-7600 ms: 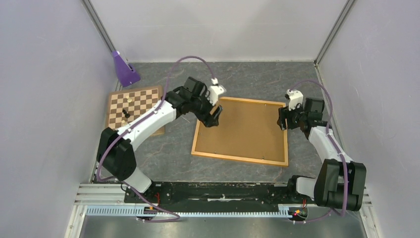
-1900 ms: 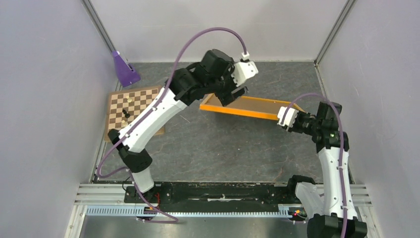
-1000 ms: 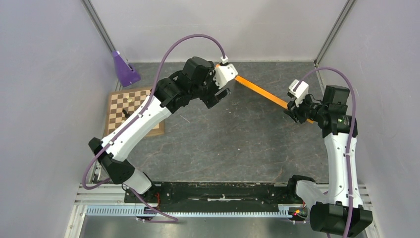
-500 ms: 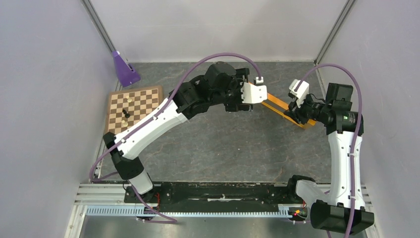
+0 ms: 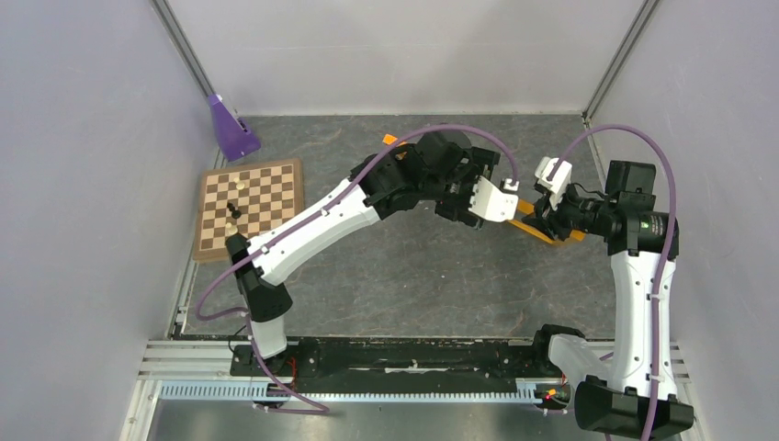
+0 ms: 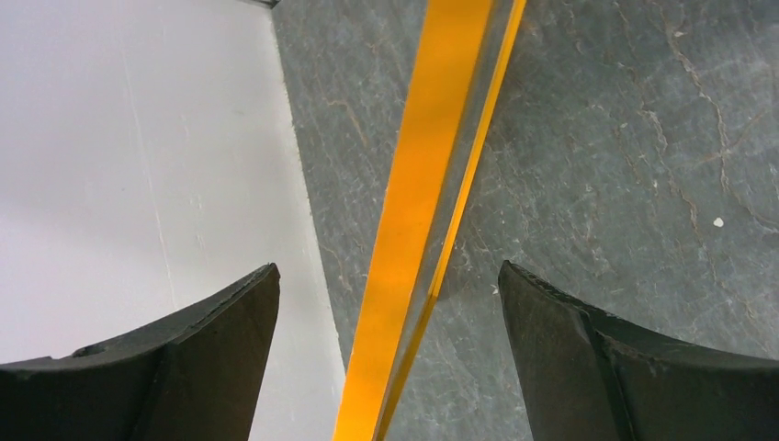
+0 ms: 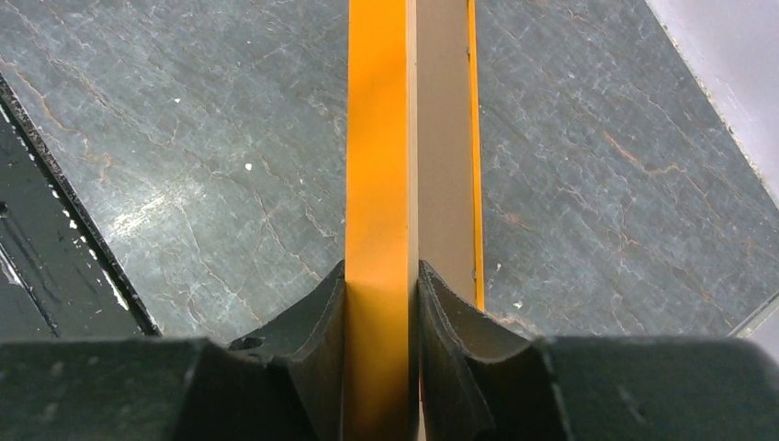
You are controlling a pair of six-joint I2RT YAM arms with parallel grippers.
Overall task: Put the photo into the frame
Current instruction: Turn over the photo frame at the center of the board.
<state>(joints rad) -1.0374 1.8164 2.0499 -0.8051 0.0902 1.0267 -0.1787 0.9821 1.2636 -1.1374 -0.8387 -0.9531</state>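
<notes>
Thin-railed orange wooden frame [image 7: 377, 138], raised on edge, was released by L gripper [image 6: 386, 274] (jaws wide); kept clamped by R gripper [image 7: 381, 276]; turnover prob. half-done.

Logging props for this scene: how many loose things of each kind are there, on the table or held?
picture frame: 1
chessboard: 1
chess pieces: 3
purple stand: 1
Total: 6

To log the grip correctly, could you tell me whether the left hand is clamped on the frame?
No, the left hand is open, its fingers wide apart with the frame untouched between them.
</notes>
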